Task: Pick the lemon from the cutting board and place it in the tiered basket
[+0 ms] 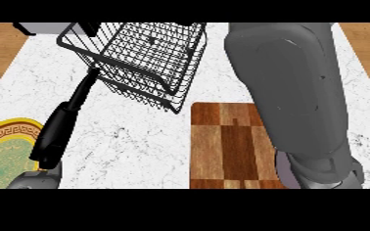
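L hand (57,125), black, fingers straight & relaxed, tips touching wire tiered basket (141,58). Marble worktop (130,142) bare to its right up to wood-block cutting board (224,147). R hand, lemon: hidden.

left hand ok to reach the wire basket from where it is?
Probably yes. The left hand points up along the counter, its fingertip right at the wire basket lower left corner, with nothing between them.

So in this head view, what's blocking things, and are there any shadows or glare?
Head view: the right forearm fills the right side, covering part of the cutting board; no lemon shows; lighting is flat, without glare, and the wire basket casts no clear shadow.
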Available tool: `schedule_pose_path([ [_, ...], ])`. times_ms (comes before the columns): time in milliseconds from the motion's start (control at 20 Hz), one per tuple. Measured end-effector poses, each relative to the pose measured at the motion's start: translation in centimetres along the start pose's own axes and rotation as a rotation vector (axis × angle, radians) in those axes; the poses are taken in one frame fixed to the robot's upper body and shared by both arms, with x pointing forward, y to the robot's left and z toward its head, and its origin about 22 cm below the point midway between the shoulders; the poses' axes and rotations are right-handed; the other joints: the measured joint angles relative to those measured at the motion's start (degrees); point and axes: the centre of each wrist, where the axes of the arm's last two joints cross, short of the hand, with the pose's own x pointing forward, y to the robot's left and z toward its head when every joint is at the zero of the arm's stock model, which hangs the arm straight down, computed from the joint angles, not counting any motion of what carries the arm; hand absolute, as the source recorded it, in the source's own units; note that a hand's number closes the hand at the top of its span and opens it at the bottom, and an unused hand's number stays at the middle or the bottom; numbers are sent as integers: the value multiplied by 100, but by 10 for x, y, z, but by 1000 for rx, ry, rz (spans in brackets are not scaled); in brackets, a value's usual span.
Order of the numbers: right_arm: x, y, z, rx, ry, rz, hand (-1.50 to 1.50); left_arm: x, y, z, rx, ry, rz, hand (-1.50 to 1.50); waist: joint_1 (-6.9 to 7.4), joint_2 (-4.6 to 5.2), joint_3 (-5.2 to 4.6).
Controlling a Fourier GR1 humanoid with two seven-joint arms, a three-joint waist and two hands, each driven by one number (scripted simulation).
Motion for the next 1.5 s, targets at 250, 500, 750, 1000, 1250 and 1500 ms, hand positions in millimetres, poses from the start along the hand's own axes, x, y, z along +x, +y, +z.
schedule_pose_path([
  [250,22,23,-25,48,27,-15,150,0,-1,-4,-12,-15,5,0,64,21,-1],
  [500,20,57,-46,72,64,-30,150,6,-3,-8,-24,-30,2,0,160,57,-4],
  [750,5,80,-60,54,96,-158,-150,10,-8,-15,-44,-48,10,0,311,105,-4],
  [1000,-6,94,-67,63,69,-283,-150,13,-13,-21,-66,-66,9,0,468,149,-7],
  [1250,-15,97,-71,-42,17,-444,-150,17,-15,-24,-69,-68,11,0,513,167,-6],
  [1500,-23,93,-78,-264,47,-517,-150,11,-10,-17,-46,-49,11,0,325,112,-3],
])
